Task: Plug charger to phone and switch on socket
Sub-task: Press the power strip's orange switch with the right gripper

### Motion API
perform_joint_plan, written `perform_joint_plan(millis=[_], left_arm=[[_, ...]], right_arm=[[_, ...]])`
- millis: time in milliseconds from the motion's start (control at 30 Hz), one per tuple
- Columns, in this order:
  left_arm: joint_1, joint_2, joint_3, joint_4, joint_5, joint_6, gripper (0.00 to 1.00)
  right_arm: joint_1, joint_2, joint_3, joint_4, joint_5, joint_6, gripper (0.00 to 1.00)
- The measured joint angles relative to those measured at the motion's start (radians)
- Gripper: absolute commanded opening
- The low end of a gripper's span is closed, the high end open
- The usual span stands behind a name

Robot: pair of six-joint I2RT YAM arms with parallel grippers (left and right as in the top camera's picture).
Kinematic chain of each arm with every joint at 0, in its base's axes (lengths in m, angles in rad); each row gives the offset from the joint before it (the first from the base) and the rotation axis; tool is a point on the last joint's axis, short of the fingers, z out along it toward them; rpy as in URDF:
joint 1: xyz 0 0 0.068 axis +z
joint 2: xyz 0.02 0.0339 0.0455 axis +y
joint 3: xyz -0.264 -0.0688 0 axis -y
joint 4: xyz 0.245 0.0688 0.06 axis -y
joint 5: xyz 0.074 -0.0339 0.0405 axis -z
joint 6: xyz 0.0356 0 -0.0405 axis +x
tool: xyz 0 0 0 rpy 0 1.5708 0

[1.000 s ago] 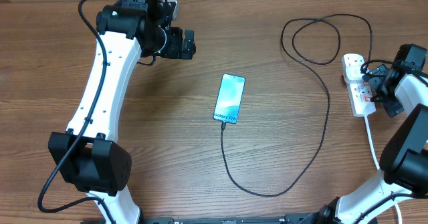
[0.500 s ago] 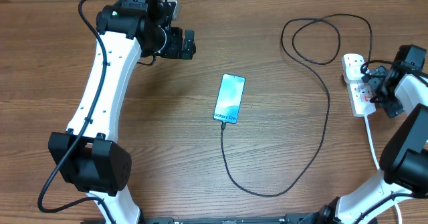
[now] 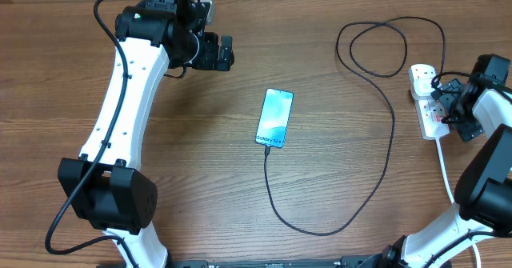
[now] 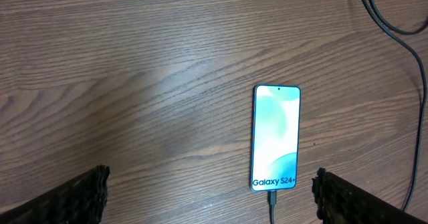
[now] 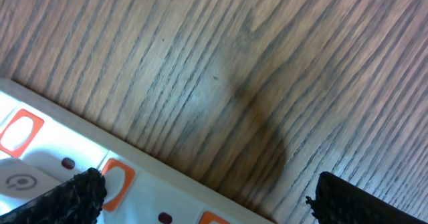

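Finds the phone (image 3: 274, 119) mid-table with the charger (image 3: 392, 132) apparently seated in its lower edge: 1 of 2 steps likely done. Leaves the socket (image 3: 432, 122), far right, likely not switched on. Poises the right gripper (image 3: 445, 102) at its edge, fingers spread; parks the left gripper (image 3: 227, 52) wide, empty, well apart.

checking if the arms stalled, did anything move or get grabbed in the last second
Nothing visibly changed. The left gripper is where it was, beyond the phone, jaws open and empty. The right gripper remains at the socket, jaws open. The charger lies in the same loop, its tip at the phone's bottom edge.
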Motion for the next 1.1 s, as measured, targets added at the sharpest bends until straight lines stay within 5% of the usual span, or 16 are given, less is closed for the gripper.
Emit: perform_joint_plan(millis=[1100], left_arm=[[0.000, 0.000, 0.000, 0.000, 0.000, 0.000, 1.00]], right_arm=[[-0.003, 0.000, 0.000, -0.013, -0.008, 0.001, 1.00]])
